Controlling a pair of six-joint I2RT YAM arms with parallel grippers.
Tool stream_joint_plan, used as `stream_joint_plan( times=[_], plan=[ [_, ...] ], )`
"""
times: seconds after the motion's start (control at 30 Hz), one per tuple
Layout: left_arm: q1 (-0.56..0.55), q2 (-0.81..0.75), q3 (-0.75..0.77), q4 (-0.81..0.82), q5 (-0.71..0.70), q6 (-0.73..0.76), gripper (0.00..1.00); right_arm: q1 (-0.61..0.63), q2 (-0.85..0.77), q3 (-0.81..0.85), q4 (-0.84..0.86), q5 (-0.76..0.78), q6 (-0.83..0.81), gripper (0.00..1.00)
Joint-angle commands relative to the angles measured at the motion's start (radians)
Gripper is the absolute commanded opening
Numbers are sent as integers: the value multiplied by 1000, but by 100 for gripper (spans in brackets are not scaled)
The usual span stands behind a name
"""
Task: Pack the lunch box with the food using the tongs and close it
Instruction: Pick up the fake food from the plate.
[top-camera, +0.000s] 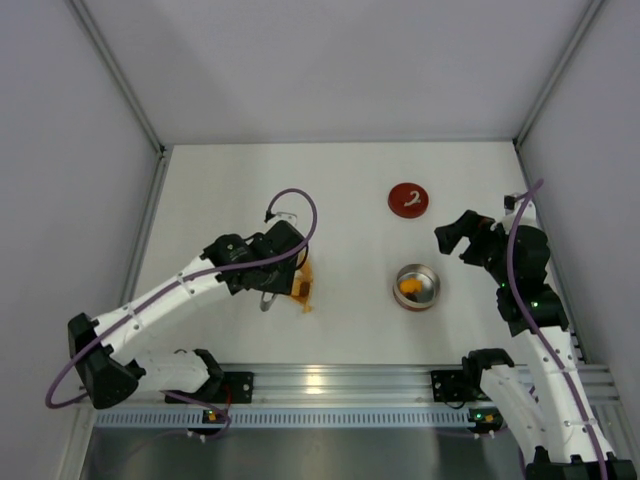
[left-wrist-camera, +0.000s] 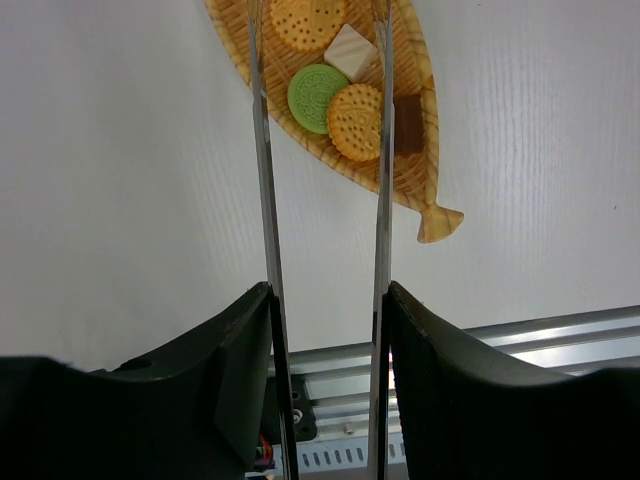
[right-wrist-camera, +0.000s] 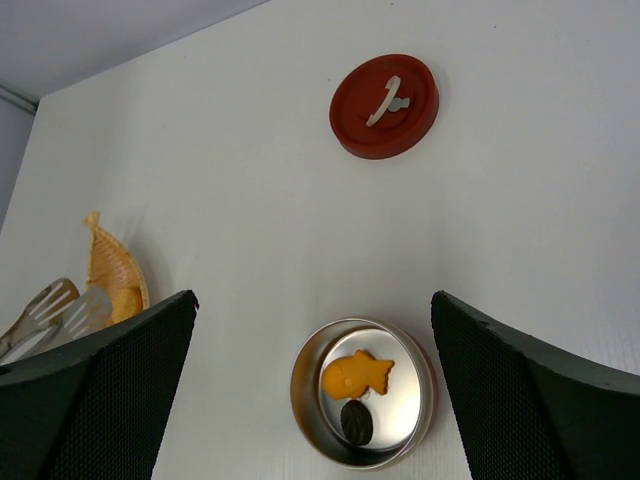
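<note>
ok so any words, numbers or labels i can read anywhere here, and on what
No text can be read.
On the lid: only a white squiggle, no clear letter or number.
On the biscuits: stamped patterns, too fine to read.

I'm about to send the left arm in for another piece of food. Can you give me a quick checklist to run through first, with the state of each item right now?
1. Tongs gripped by the left claw: ok, both arms run between its fingers.
2. Tongs over the dish: ok, the arms straddle the biscuits.
3. Piece caught in the tips: cannot tell.
4. Tin open with room: ok, only a fish-shaped piece and a dark piece inside.
5. Lid out of the way: ok, lying apart from the tin.
6. Right claw open and off the tin: ok.
</note>
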Motion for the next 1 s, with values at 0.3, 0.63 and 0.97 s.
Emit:
stream_joint_plan(
  times=[0.3, 0.63, 0.97],
  plan=[
    [97, 27, -67, 133, 85, 89, 52, 12, -4, 11, 33, -7, -2, 99],
    [137, 53, -96, 163, 86, 111, 52, 12, -3, 8, 33, -7, -6, 99],
    [151, 64, -116, 179, 108, 129, 52, 12, -1, 13, 31, -6, -7, 100]
  ],
)
